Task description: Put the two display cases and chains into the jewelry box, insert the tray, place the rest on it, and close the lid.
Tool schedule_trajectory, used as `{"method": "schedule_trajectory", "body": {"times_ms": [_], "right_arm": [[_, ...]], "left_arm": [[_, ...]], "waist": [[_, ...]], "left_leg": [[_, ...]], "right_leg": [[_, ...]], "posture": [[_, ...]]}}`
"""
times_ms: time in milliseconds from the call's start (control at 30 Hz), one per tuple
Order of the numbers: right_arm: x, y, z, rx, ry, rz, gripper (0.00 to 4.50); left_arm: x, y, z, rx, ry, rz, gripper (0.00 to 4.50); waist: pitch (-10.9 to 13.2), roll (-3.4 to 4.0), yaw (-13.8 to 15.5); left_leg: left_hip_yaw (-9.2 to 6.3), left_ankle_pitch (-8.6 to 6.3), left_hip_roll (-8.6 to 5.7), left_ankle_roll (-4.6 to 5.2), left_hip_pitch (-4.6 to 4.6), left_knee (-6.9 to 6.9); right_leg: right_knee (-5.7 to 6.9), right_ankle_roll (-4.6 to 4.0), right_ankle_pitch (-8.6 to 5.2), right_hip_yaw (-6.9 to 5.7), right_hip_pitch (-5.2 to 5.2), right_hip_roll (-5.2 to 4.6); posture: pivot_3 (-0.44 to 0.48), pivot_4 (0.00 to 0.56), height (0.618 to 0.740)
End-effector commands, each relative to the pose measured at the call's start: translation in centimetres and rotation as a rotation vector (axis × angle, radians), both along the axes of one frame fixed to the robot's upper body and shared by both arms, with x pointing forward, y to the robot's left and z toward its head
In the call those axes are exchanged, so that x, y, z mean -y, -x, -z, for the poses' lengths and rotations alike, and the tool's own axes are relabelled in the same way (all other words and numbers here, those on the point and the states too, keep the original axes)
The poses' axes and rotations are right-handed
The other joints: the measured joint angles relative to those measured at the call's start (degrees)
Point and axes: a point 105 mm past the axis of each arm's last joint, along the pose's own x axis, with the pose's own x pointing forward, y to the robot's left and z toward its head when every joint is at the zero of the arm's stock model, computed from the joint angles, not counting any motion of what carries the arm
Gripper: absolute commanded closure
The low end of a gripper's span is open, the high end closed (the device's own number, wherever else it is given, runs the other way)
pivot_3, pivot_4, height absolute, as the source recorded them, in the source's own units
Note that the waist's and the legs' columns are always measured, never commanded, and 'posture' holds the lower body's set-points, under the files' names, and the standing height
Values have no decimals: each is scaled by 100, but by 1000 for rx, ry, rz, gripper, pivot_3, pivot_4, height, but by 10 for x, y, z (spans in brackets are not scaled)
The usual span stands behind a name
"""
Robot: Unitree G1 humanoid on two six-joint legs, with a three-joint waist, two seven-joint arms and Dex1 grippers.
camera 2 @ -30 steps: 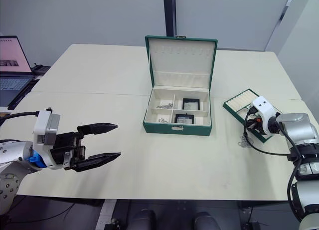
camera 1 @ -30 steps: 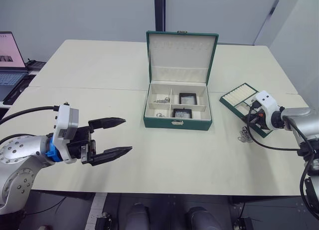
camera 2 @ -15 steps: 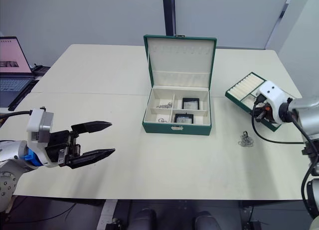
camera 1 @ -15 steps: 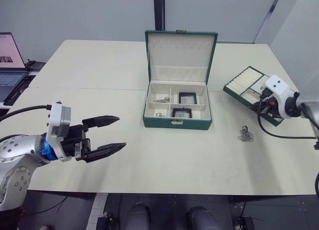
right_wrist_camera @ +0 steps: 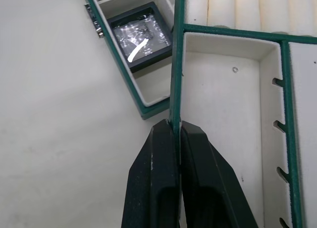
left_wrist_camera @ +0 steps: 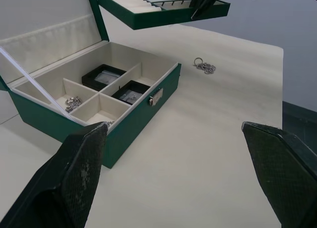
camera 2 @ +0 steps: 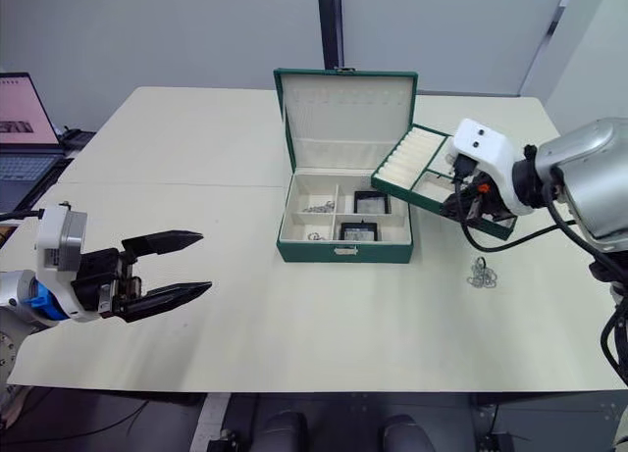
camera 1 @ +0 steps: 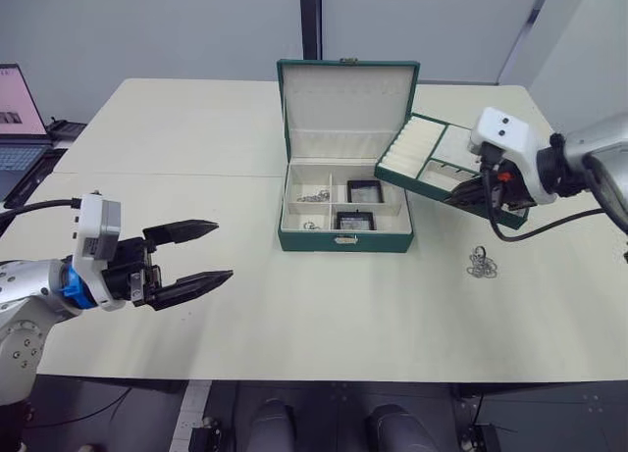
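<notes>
The dark green jewelry box (camera 1: 345, 241) stands open mid-table, its lid (camera 1: 348, 109) upright. Two display cases (camera 1: 365, 191) (camera 1: 352, 220) lie in its right compartments, and the chains (camera 1: 316, 196) lie in the left ones. My right gripper (camera 1: 469, 199) is shut on the rim of the tray (camera 1: 432, 163), holding it tilted in the air just over the box's right edge. In the right wrist view the fingers (right_wrist_camera: 158, 154) pinch the tray (right_wrist_camera: 223, 89) wall over bare tabletop. The linked silver rings (camera 1: 481, 266) lie on the table, right of the box. My left gripper (camera 1: 224, 248) hangs open, well left of the box.
A laptop (camera 1: 15, 119) sits beyond the table's far left edge. A seam runs across the table behind the box's base. Bare tabletop lies in front of the box and between it and my left gripper.
My right gripper has lifted the tray off the table at the right and carried it left and up to the box's right side. My left arm has drawn back slightly to the left.
</notes>
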Motion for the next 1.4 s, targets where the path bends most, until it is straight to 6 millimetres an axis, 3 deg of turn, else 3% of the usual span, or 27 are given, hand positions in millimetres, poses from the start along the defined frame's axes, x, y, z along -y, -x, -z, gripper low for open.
{"method": "schedule_trajectory", "body": {"times_ms": [33,367,900,1400], "right_arm": [[-24,7,-9,28,2,-101,4485],[-50,2,-1,28,2,-192,4485],[-94,-18,15,72,25,-358,4485],[-113,-31,28,53,41,-436,4485]], "left_arm": [[0,5,-9,53,-11,-13,0],[-4,12,-11,55,-19,-50,0],[-32,24,-24,74,-10,-214,0],[-20,30,-41,84,-18,-253,0]], "waist": [[0,0,-27],[2,-3,-36],[1,-4,-64],[1,-8,-63]], "left_leg": [[-1,0,0,0,-2,-1],[-6,0,-2,0,-2,2],[-11,0,0,-1,-2,1],[-18,1,0,-2,-1,2]], "right_leg": [[1,0,0,-1,0,0],[0,0,0,-8,0,-3],[0,0,0,-13,-11,-2],[1,0,0,-19,-3,-2]], "posture": [[0,150,740],[0,150,740],[0,150,740],[0,150,740]]}}
